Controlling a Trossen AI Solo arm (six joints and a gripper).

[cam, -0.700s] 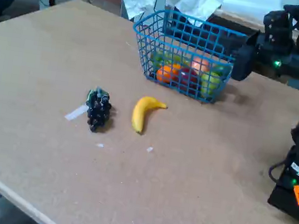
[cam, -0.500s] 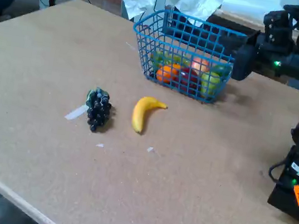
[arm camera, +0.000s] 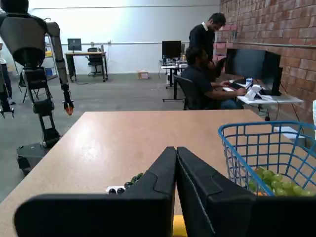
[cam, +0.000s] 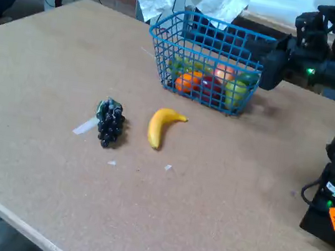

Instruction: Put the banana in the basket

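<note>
Wrist view: we see the gripper (arm camera: 176,153) from behind, its two dark fingers pressed together along a thin seam, so we log it as closed with nothing between them. A sliver of yellow shows at the bottom edge just below the fingers; we take this for the banana (arm camera: 178,228), though too little shows to be sure. The dark grapes (arm camera: 129,181) peek out to the left of the fingers, and the basket (arm camera: 238,148) stands to the right with green fruit visible inside. Beyond the table (arm camera: 123,143) are a seated person, a standing person and a humanoid robot at far left. Fixed view: the banana (cam: 158,126) lies flat on the table (cam: 49,70), near the middle, just right of the grapes (cam: 110,122) and well apart from the basket (cam: 209,59), which sits further back and already holds an orange, a red and some green fruit. The gripper (cam: 270,68) is at the right, beside the basket's right end and well apart from the banana; its opening cannot be read from here. We judge the task not yet begun in any visible way: the banana is untouched, so approach, opening, grasp, carry and release all remain.
</note>
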